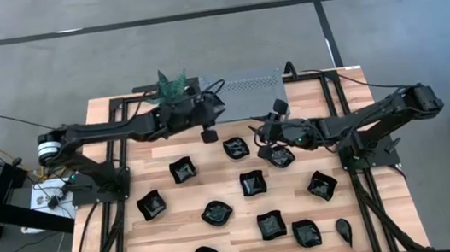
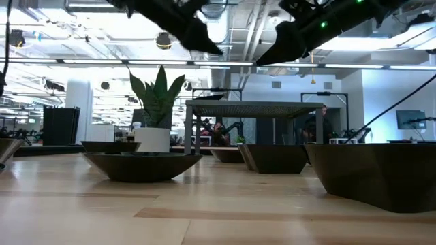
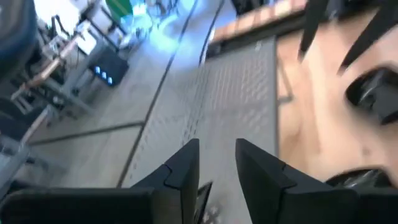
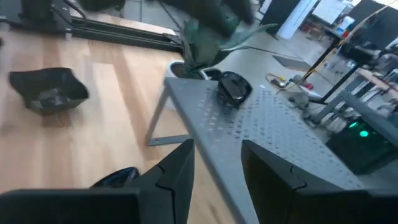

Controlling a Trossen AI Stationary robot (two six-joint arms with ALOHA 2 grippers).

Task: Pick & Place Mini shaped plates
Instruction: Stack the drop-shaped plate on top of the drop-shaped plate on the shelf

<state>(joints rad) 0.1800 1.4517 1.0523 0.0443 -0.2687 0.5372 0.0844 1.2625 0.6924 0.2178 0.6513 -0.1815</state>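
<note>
I'm getting even overhead light on the counter (image 1: 221, 234) in the high view, with only faint shadows. In the low view, ceiling strips (image 2: 381, 65) are glaring and the arms are showing as silhouettes. The left wrist view is smearing heavily; the right wrist view is blurring toward its far edge.

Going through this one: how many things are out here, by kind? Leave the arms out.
Grey rack: 1
Potted plant: 1
Black plates lying on the table: 11
Black plate on the rack: 1
Total: 14
</note>
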